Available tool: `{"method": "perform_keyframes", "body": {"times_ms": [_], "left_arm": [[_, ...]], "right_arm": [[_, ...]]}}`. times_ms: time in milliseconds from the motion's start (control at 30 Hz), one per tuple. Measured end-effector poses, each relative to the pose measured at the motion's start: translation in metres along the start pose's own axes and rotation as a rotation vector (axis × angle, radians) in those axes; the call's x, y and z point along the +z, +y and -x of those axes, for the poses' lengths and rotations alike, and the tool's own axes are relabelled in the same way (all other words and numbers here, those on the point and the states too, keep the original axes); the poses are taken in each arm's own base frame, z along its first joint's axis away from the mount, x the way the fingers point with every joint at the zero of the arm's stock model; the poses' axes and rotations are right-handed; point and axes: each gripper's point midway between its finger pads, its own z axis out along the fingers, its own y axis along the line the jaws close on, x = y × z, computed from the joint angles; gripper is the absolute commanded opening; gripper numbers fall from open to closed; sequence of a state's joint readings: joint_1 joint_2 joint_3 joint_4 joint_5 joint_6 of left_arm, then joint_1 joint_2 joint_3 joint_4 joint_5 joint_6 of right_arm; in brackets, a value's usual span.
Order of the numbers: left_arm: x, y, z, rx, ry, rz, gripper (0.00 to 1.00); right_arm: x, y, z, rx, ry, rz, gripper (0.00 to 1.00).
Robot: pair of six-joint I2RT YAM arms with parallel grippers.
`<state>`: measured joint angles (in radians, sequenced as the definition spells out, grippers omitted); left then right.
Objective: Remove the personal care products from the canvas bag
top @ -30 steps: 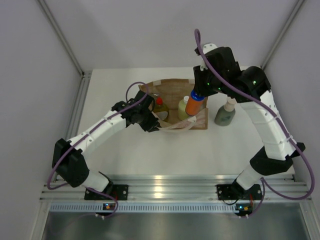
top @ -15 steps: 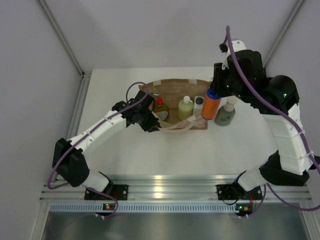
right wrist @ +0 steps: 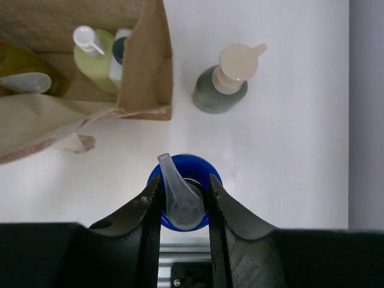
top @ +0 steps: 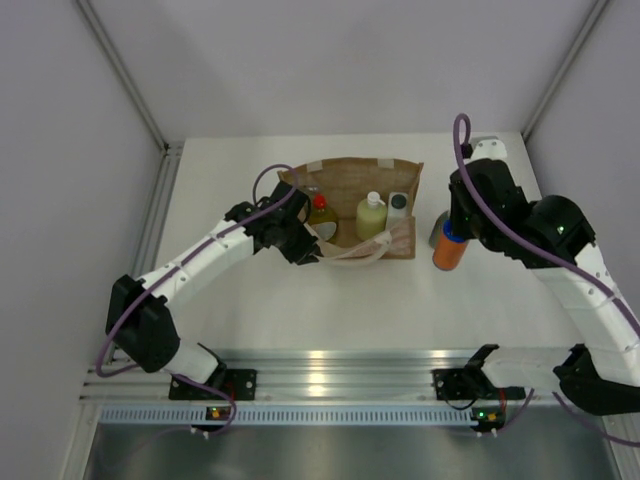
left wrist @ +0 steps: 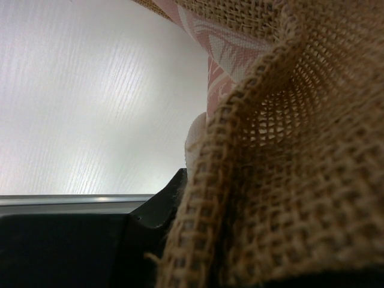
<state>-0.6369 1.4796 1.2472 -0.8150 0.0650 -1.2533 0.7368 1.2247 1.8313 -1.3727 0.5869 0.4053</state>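
Tan woven canvas bag (top: 345, 185) stands open on the white table (top: 300, 300) in the overhead view. It holds a yellow red-capped bottle (top: 320, 212), a pale-green white-capped bottle (top: 371, 218) and a white dark-capped bottle (top: 398, 204). The left gripper (top: 308, 248) meets its near left corner. The right gripper (top: 452, 234) holds an orange blue-capped bottle (top: 448, 254) upright outside the bag, to its right. From the left wrist, coarse weave drapes over a dark finger (left wrist: 159, 207), the jaws pressed together on the bag's edge. From the right wrist, both fingers pinch the clear grey nozzle on the blue cap, and a grey-green bottle with a beige pump (right wrist: 225, 84) stands beside the bag's end wall.
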Motion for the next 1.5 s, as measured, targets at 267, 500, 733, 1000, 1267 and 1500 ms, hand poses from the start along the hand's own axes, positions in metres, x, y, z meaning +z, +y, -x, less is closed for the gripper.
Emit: {"method": "perform_keyframes", "body": {"times_ms": [267,500,733,1000,1267,1500], "left_arm": [[0.001,0.0,-0.001,0.0,0.004,0.002,0.06],[0.001,0.0,-0.001,0.004,0.007,0.002,0.06],[0.002,-0.001,-0.002,0.018,0.017,0.002,0.06],[0.003,-0.001,-0.003,0.026,0.025,0.001,0.06],[0.003,-0.001,-0.004,0.03,0.026,0.0,0.06],[0.004,-0.002,-0.003,0.04,0.028,0.003,0.08]], "right_arm": [[0.024,-0.027,-0.071,-0.01,0.047,-0.104,0.0],[0.055,-0.035,-0.116,0.029,0.025,-0.151,0.0],[0.093,-0.036,-0.144,0.083,0.038,-0.177,0.0],[0.13,-0.046,-0.147,0.201,-0.013,-0.18,0.0],[0.139,-0.035,-0.143,0.205,-0.041,-0.117,0.06],[0.138,-0.03,-0.145,0.185,-0.03,-0.088,0.64]]}}
